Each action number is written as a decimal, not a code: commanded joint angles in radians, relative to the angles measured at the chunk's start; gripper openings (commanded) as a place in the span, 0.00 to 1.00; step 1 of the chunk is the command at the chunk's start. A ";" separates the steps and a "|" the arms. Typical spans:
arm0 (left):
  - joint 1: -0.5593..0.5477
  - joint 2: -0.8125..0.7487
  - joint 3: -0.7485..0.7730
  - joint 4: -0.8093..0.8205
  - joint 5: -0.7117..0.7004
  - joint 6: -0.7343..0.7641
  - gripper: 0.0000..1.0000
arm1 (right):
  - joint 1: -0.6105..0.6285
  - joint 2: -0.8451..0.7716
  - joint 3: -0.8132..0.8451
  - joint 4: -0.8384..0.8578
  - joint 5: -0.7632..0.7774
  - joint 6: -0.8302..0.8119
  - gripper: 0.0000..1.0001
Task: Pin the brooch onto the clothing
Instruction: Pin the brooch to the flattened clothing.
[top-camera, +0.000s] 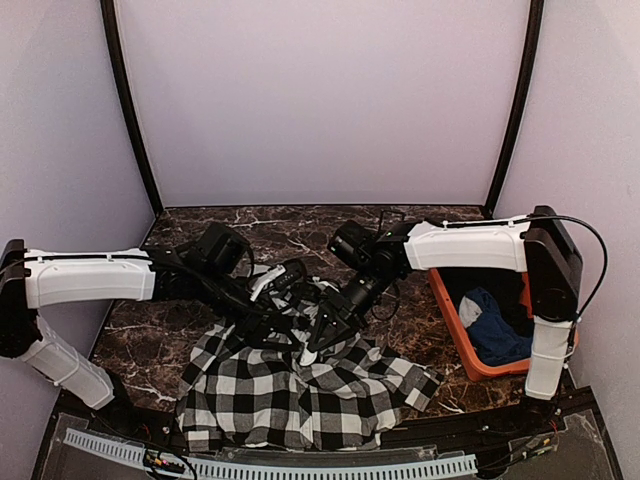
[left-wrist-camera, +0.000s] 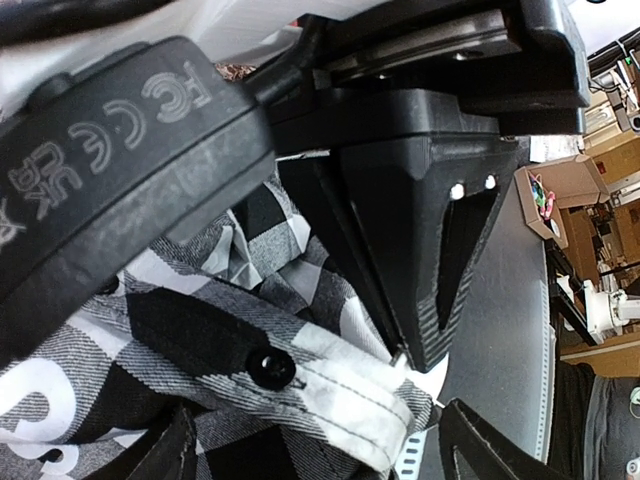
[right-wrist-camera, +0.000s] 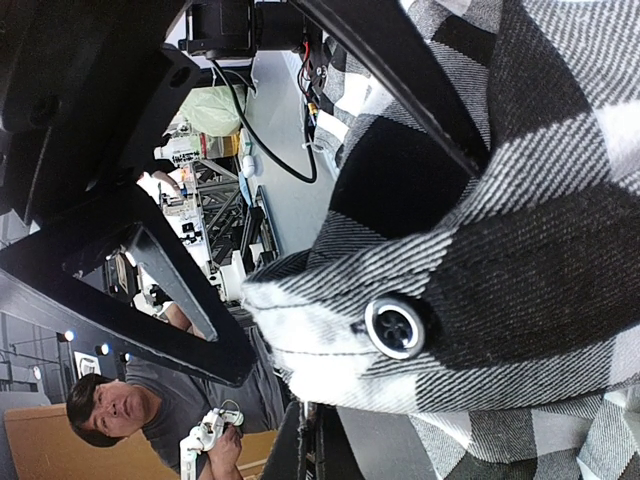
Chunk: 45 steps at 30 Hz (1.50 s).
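From overhead I see the checked shirt heaped at the near middle of the marble table, both arms meeting over its far edge. An orange bin holding a blue garment sits at the right. That view hides the fingertips. My left wrist camera fills this in: the left gripper stands wide apart, with the shirt's white placket edge and a black button between its fingers, gripping nothing. The same view shows the right gripper with its tip on that edge. The right wrist camera shows the jaws closed, pinching the cloth hem just beside a button.
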 joint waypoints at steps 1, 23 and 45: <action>-0.011 0.006 0.021 -0.008 0.007 0.016 0.83 | 0.004 -0.016 0.026 -0.001 -0.004 -0.005 0.00; -0.034 0.041 0.044 -0.033 -0.018 0.033 0.82 | 0.008 -0.006 0.045 -0.029 -0.001 -0.023 0.00; -0.065 0.087 0.070 -0.090 -0.129 0.046 0.81 | 0.020 0.002 0.074 -0.057 0.013 -0.041 0.00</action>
